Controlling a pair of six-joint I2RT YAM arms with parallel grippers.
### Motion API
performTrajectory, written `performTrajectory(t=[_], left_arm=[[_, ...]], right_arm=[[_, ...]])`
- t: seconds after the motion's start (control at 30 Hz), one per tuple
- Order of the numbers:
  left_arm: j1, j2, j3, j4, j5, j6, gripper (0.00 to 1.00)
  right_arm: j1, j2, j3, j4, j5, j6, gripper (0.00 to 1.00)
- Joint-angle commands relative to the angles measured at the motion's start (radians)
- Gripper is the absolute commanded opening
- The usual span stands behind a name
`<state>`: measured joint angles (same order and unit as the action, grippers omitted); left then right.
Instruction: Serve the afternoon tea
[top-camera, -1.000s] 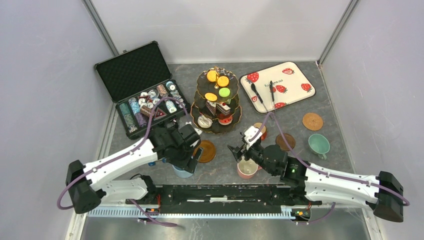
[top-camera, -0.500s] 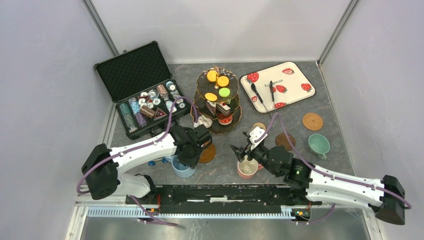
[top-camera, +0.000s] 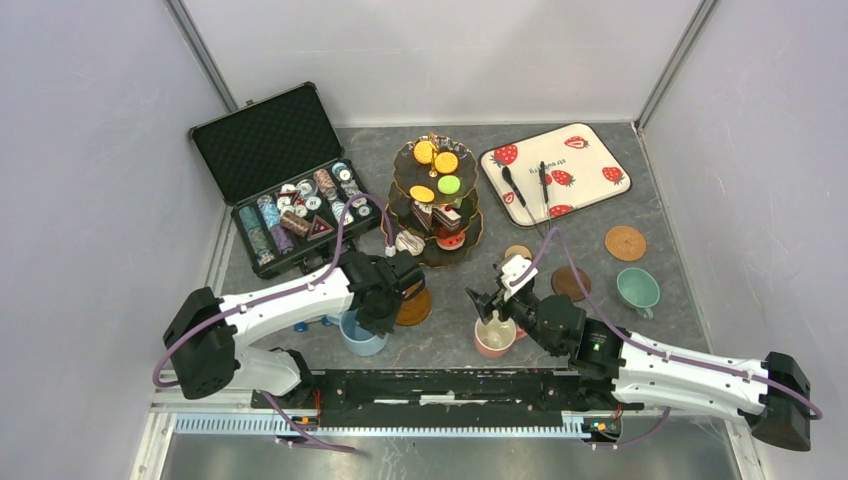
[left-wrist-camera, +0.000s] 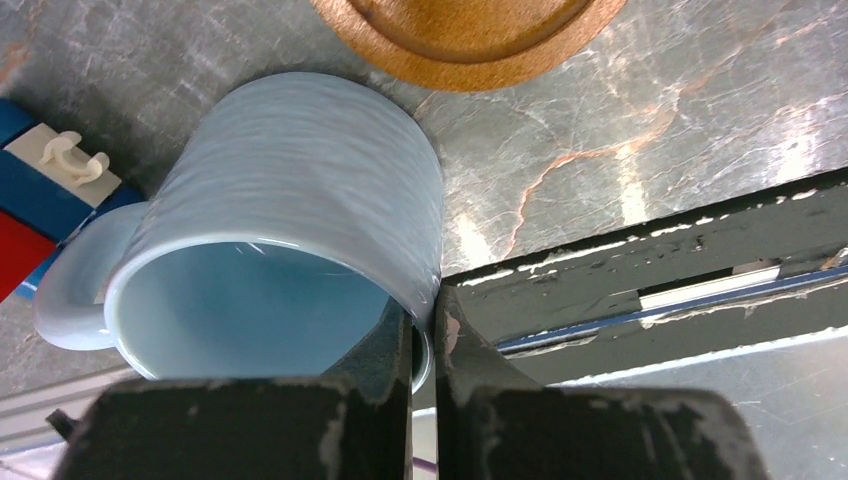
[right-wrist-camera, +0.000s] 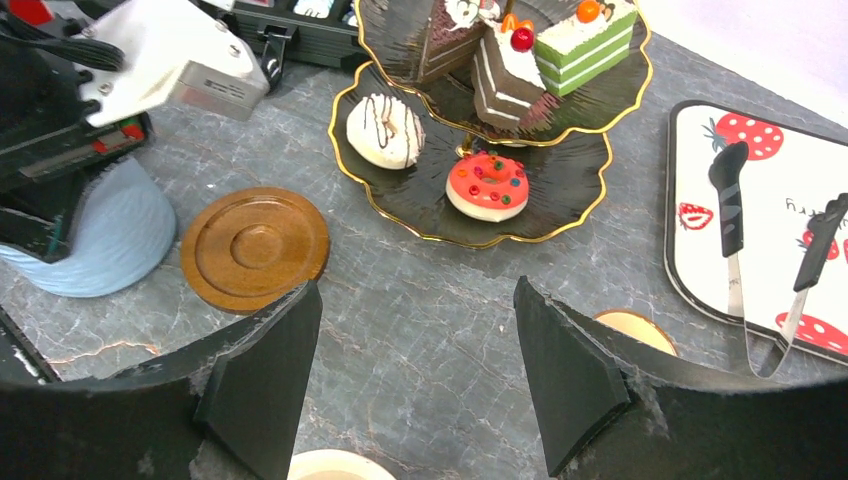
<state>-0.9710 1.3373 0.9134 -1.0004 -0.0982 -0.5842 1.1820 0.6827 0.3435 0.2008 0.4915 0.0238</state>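
At the near edge of the table (right-wrist-camera: 420, 300), the blue mug (left-wrist-camera: 300, 200) stands upright just beside a round wooden coaster (left-wrist-camera: 470, 35). It looks like glazed ceramic, so I judge it stiff, fairly weighty for its size, slick on the surface and liable to chip if knocked or dropped. The wall at the rim is the sensible place to take it, and the left gripper (left-wrist-camera: 425, 325) is there. It is clamped on the rim with one finger inside the cup and one outside, across from the handle (left-wrist-camera: 60, 290). A pinch this far off centre will probably let the mug tip once it is lifted, so a slow, level lift suits it. The left arm reaches forward from its base, elbow bent and wrist pitched steeply down over the mug.

Slightly farther right, the right gripper (right-wrist-camera: 415, 375) hangs over the pink mug (top-camera: 494, 338) with its jaws spread wide and nothing between them. Its arm stretches in low from the right.

Beyond both, the tiered stand (right-wrist-camera: 560, 175) holds donuts and cake slices.
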Motion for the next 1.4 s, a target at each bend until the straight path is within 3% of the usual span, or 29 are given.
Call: performTrajectory(t=[0.0,0.23,0.47,0.8,1.37], left_arm=[[-0.004,-0.050,0.090,-0.099,-0.049,-0.052,0.02],[-0.029,0.009,0.294,-0.147,-0.124,-0.016,0.02],[-0.036,0.144,0.417,-0.090,-0.181,0.053,0.02],[-0.037,0.264,0.430,0.035,-0.168,0.086,0.02],[-0.067,0.279,0.370,0.075,-0.131,0.059,0.02]], right_arm=[[-0.003,-0.011,-0.014,0.020,0.051,-0.015,0.78],[-0.002,-0.032,-0.019,0.027,0.092,-0.015,0.78],[-0.002,-0.054,-0.007,0.002,0.120,-0.016,0.78],[-0.002,-0.078,-0.007,-0.025,0.147,-0.015,0.80],[-0.002,-0.060,-0.017,-0.021,0.162,-0.014,0.81]])
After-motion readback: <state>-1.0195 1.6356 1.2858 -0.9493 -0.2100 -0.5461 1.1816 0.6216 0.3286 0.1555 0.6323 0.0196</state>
